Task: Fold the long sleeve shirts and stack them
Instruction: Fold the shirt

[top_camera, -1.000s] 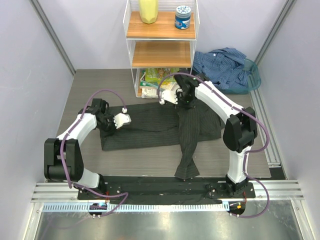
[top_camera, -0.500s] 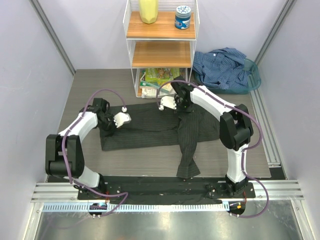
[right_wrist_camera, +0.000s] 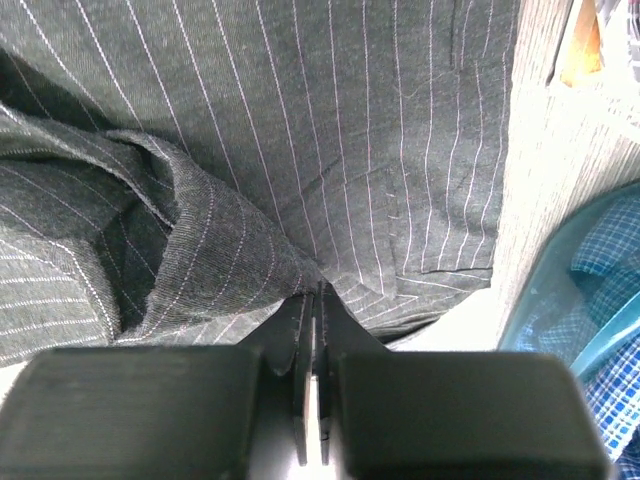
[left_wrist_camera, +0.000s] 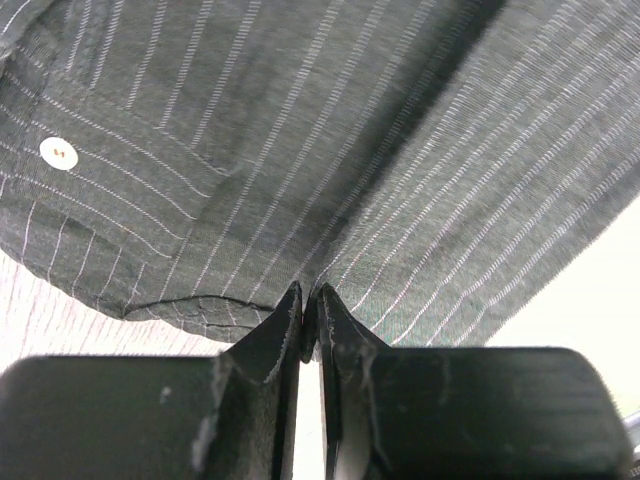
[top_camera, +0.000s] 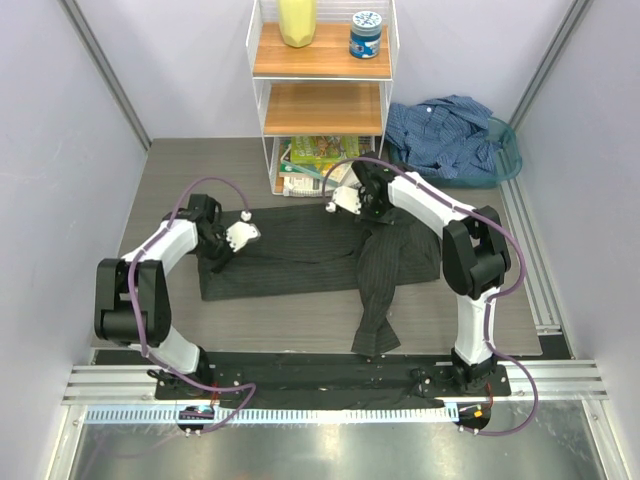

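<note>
Right now the left end effector (left_wrist_camera: 308,300) is clenched on a fold of the charcoal pinstriped shirt (top_camera: 300,255), which lies spread on the tabletop (top_camera: 180,170) ahead of it. The right end effector (right_wrist_camera: 315,295) pinches that shirt too. The blue shirt (top_camera: 445,135) sits bunched in a basket (top_camera: 508,150) off to its right.

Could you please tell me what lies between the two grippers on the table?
Only the dark pinstriped shirt: its cloth spans the stretch from the left gripper to the right gripper, both pinching it, as the top view shows.
</note>
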